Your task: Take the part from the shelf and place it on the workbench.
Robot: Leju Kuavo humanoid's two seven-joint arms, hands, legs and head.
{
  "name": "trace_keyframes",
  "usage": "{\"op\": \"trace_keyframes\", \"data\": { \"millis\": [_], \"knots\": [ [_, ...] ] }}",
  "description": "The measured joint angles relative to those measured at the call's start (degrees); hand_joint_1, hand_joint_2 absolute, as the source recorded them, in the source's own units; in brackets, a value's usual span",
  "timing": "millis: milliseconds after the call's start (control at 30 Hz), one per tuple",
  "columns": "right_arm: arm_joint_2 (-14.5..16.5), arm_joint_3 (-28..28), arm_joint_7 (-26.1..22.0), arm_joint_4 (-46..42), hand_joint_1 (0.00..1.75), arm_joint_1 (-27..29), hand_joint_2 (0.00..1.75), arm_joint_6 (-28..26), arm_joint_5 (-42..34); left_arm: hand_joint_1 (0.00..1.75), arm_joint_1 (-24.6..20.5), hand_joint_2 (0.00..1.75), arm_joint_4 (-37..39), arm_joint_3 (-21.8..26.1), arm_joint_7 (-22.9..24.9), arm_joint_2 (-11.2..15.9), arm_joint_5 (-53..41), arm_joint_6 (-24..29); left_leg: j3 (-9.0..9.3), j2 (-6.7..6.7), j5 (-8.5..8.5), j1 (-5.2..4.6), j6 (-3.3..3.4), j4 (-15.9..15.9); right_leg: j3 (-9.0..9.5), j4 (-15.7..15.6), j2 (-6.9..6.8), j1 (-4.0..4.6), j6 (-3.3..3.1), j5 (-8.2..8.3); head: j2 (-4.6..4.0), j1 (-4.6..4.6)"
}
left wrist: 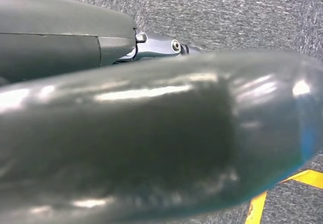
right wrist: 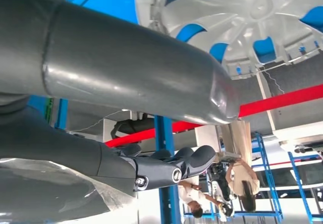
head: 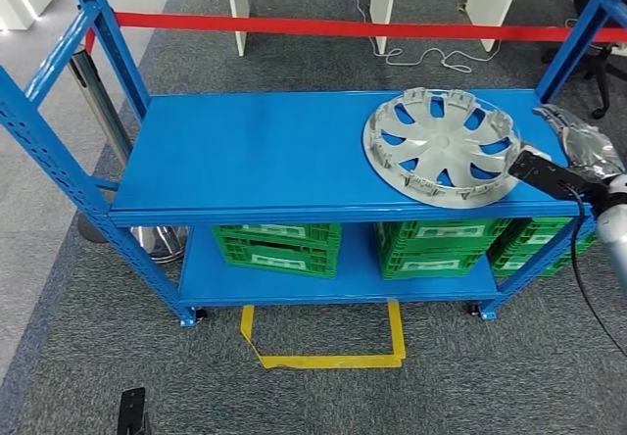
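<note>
The part is a silver wheel cover (head: 444, 146) lying flat on the right end of the blue shelf's top board (head: 259, 156). My right hand (head: 551, 172) comes in from the right, and its dark wrist camera is by the cover's right rim. In the right wrist view the thick grey thumb (right wrist: 125, 77) stretches out beside the wheel cover (right wrist: 244, 12), with the darker fingers (right wrist: 171, 166) spread apart from it and nothing between them. My left hand (left wrist: 152, 133) hangs over grey carpet with fingers straight, holding nothing.
Green crates (head: 277, 247) (head: 436, 244) stand on the lower shelf. Blue uprights (head: 569, 43) frame the shelf's ends. A red barrier tape (head: 333, 26) runs behind it and a yellow floor marking (head: 325, 357) lies in front. People (right wrist: 239, 178) stand far off.
</note>
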Motion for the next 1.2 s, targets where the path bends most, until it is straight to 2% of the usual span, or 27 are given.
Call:
{"op": "trace_keyframes", "data": {
  "millis": [533,633,733,767,800,867,900,933,967,1033,1067,1100,1133,1200],
  "knots": [
    [-3.7,-0.1,0.5,-1.7,0.0,1.0,0.0,1.1,-0.8,0.0,-0.2,0.0,0.0,0.0,0.2,0.0,-0.7,0.1,-0.18,0.0,-0.05,-0.31,0.11,0.2,0.38,0.0,0.02,-0.24,0.28,0.16,0.0,-0.02],
    [-4.1,-0.1,0.6,-1.7,0.0,1.0,0.0,1.5,-0.8,0.0,-0.2,0.0,0.0,0.0,0.2,0.0,-0.7,0.1,-0.37,0.0,-0.18,-0.48,0.43,0.3,0.24,-0.1,0.02,-0.42,0.57,0.19,0.0,-0.03],
    [-4.6,-0.1,0.7,-1.8,0.0,0.8,0.0,1.8,-0.8,0.0,-0.2,0.0,0.0,0.0,0.2,-0.1,-0.7,0.0,-0.05,0.02,-0.07,-0.35,1.15,-0.4,-0.1,-0.3,0.01,-0.49,1.08,-0.1,0.01,0.01],
    [-4.9,-0.1,0.8,-1.8,0.0,0.7,0.0,1.8,-0.8,0.0,-0.2,0.0,0.0,0.0,0.1,-0.1,-0.7,0.0,0.2,0.03,0.09,-0.21,1.41,-0.9,-0.73,0.8,0.02,-0.49,1.2,-0.76,0.01,0.07],
    [-5.1,-0.1,0.8,-1.8,0.0,0.5,0.0,1.9,-0.8,0.0,-0.2,0.0,0.0,0.0,0.1,-0.1,-0.7,0.0,0.44,0.05,0.23,-0.06,1.63,-1.3,-2.04,3.2,0.03,-0.5,1.3,-1.99,0.01,0.12],
    [-5.4,0.0,0.8,-1.8,0.0,0.4,0.0,2.0,-0.8,0.0,-0.2,0.0,0.0,0.0,0.1,-0.2,-0.7,-0.1,0.51,0.08,0.22,-0.04,1.86,-1.5,-6.81,11.3,0.06,-0.51,1.41,-5.22,0.0,0.18],
    [-5.5,0.0,0.9,-1.8,0.0,0.5,0.0,2.0,-0.7,0.0,-0.2,0.0,0.0,0.0,0.1,-0.2,-0.7,-0.1,0.52,0.09,0.14,-0.04,1.88,-1.5,-9.3,14.9,0.06,-0.53,1.48,-6.08,0.0,0.17],
    [-5.5,0.0,0.9,-1.8,0.0,0.7,0.0,2.1,-0.7,0.0,-0.2,0.0,0.0,0.0,0.1,-0.2,-0.7,-0.1,0.57,0.09,0.03,-0.03,1.86,-1.4,-11.01,16.8,0.06,-0.57,1.52,-5.7,0.0,0.17],
    [-5.6,0.0,0.9,-1.7,0.0,0.8,0.0,2.1,-0.7,0.0,-0.2,0.0,0.0,0.0,0.1,-0.2,-0.7,-0.1,0.65,0.08,-0.11,-0.02,1.78,-1.3,-11.6,16.3,0.04,-0.62,1.55,-4.15,0.0,0.17],
    [-5.8,0.0,0.9,-1.7,0.0,0.7,0.0,2.1,-0.7,0.0,-0.2,0.0,0.0,0.0,0.1,-0.3,-0.7,-0.1,0.92,0.02,-0.62,0.06,1.38,-1.0,-9.64,9.5,-0.04,-0.75,1.57,1.11,0.0,0.18],
    [-5.9,0.0,0.9,-1.7,0.0,0.7,0.0,2.1,-0.8,0.0,-0.2,0.0,0.0,0.0,0.1,-0.3,-0.7,-0.1,0.93,-0.03,-0.91,-0.01,1.09,-0.7,-8.15,5.9,-0.06,-0.71,1.55,2.94,0.0,0.19],
    [-6.0,0.0,0.9,-1.7,0.0,0.7,0.0,2.1,-0.7,0.0,-0.2,0.0,0.0,0.0,0.1,-0.3,-0.7,-0.1,0.85,-0.08,-1.12,-0.08,0.77,-0.4,-7.05,3.4,-0.03,-0.66,1.34,4.08,0.01,0.19],
    [-6.0,0.0,0.9,-1.7,0.0,0.7,0.0,2.1,-0.7,0.0,-0.1,0.0,0.0,0.0,0.1,-0.2,-0.7,-0.1,0.73,-0.1,-1.21,-0.17,0.52,-0.2,-6.55,2.3,0.02,-0.56,1.1,4.27,0.01,0.15],
    [-6.0,0.0,0.9,-1.7,0.0,0.9,0.0,2.1,-0.7,0.0,-0.1,0.0,0.0,0.0,0.1,-0.2,-0.7,-0.1,0.59,-0.12,-1.27,-0.23,0.21,-0.1,-6.5,2.2,0.21,-0.5,0.39,4.17,0.01,0.06]
  ]
}}
